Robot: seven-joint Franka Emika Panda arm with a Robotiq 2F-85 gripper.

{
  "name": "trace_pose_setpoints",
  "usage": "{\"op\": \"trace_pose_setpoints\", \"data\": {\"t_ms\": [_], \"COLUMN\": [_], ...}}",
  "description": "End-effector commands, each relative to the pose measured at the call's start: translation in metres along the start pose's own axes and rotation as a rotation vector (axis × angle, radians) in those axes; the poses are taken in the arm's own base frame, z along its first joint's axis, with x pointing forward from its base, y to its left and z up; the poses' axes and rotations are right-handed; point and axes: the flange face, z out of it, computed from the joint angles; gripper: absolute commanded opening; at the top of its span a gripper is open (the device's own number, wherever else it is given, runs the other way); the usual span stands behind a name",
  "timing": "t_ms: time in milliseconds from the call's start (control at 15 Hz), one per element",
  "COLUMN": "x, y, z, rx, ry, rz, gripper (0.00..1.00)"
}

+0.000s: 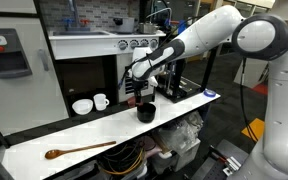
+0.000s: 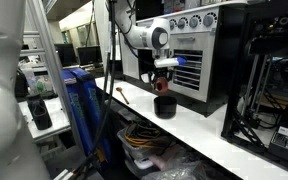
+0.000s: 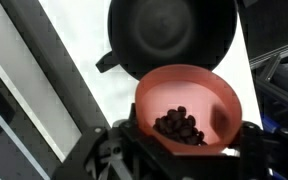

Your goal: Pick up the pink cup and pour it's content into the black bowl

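My gripper (image 3: 184, 140) is shut on the pink cup (image 3: 189, 95), which holds a heap of small dark pieces (image 3: 181, 126). In the wrist view the black bowl (image 3: 174, 35) lies just beyond the cup's rim and looks empty inside. In both exterior views the gripper (image 1: 144, 88) (image 2: 165, 78) hangs above and a little to one side of the black bowl (image 1: 145, 112) (image 2: 165, 105) on the white counter. The cup (image 2: 165, 85) shows as a small reddish shape between the fingers, a little above the bowl.
A white bowl (image 1: 82, 106) and a white mug (image 1: 101, 101) stand at the back under the black shelf unit. A wooden spoon (image 1: 76, 150) lies on the counter (image 1: 44, 140) near its front edge. A toy kitchen (image 1: 9, 50) stands behind.
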Motion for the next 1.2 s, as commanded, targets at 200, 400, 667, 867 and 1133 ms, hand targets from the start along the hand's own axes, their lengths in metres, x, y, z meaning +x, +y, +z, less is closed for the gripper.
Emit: {"op": "trace_pose_setpoints", "data": {"t_ms": [200,400,667,867,1133], "x": [-0.012,-0.016,-0.021,-0.028,-0.041], "y": [-0.012,-0.017,-0.025,-0.029,-0.032], "z": [-0.004,-0.007,-0.011,-0.013,-0.013], "rx": [0.026,0.050,0.083,0.098,0.109], "ry": [0.029,0.049,0.091,0.112,0.145], "rz": [-0.071,-0.130,-0.209,-0.243,-0.263], "gripper": [0.48,0.48,0.48,0.48,0.48]}}
